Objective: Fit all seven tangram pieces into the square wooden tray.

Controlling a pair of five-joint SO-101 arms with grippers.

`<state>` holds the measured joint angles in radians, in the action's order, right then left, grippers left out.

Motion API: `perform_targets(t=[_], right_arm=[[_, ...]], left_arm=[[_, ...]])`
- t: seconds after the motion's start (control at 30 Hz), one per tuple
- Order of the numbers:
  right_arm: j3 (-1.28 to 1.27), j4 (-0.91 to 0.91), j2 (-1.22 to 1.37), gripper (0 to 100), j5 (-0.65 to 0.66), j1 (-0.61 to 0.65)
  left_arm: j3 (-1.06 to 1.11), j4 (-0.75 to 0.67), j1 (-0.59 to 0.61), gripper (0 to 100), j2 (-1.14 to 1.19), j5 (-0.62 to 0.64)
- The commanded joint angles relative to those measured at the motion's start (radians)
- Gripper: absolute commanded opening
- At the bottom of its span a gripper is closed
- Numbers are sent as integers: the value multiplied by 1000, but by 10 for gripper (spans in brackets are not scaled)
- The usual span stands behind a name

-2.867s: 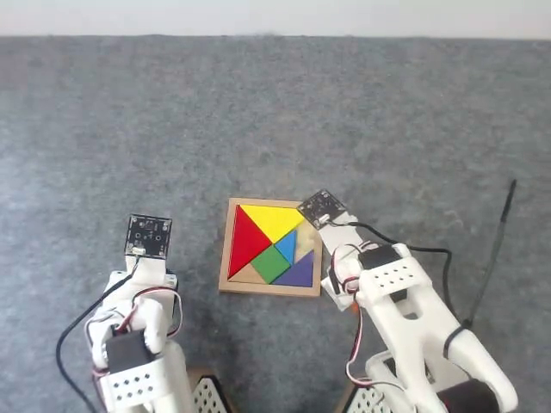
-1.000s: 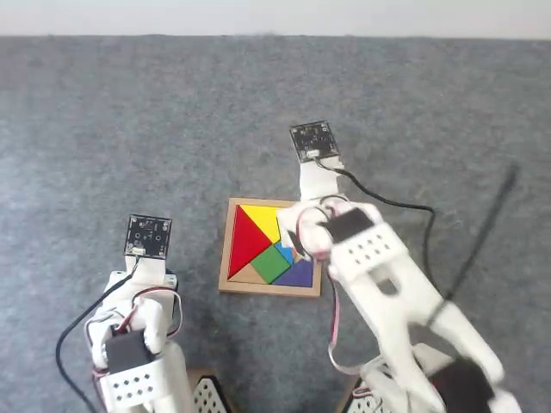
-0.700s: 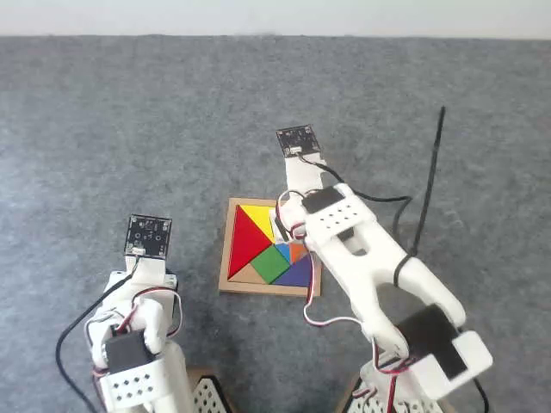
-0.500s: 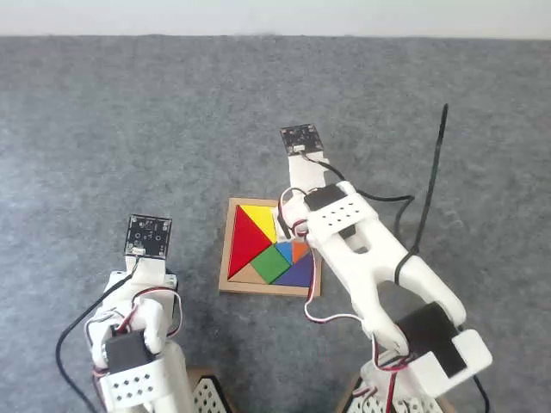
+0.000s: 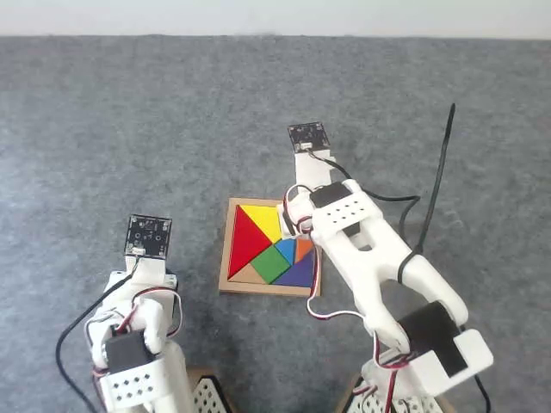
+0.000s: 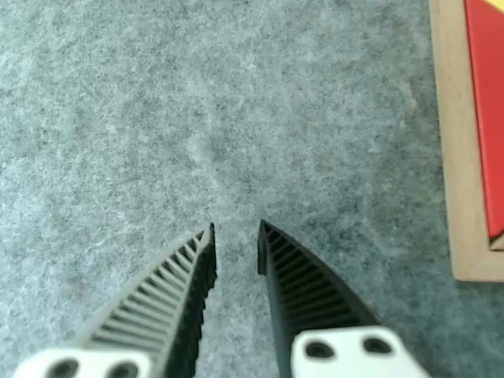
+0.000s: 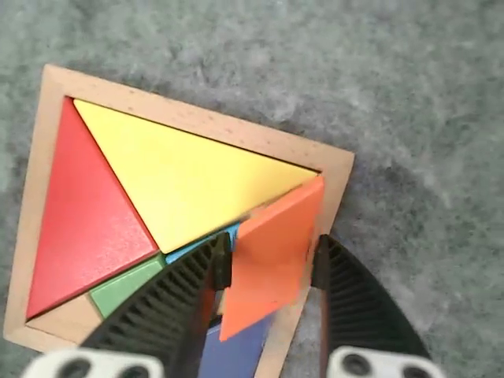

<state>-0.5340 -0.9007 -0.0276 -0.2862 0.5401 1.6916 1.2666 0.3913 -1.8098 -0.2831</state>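
The flat orange wooden parallelogram hangs over the square wooden tray, beside the large yellow triangle. The right gripper pinches it across opposite edges. It looks light, stiff and slick-edged. The left gripper, slightly parted and empty, hovers above grey felt.

One square wooden tray, six coloured tangram pieces, two robot arms

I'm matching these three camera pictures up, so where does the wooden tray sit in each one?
High view: the wooden tray lies mid-table, partly beneath the right arm.
Left wrist view: the tray's bare rim runs along the frame edge, off to one side of the left gripper.
Right wrist view: the tray lies below the right gripper, which holds the orange piece.
Shared landmark: the red triangle inside it.
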Motion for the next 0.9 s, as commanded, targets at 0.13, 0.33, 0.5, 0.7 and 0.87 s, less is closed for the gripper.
perform_targets(t=[0.13,0.33,0.5,0.7,0.87], right_arm=[[40,-8,-4,285,2,-4],[66,-58,-25,268,84,-25],[80,-87,-53,35,153,-47],[74,-39,30,39,170,-47],[117,-38,183,39,169,-31]], left_arm=[[-8,6,-3,87,-11,8],[-8,6,-3,87,-11,8],[-8,6,-3,87,-11,8],[-8,6,-3,87,-11,8],[-8,6,-3,87,-11,8]])
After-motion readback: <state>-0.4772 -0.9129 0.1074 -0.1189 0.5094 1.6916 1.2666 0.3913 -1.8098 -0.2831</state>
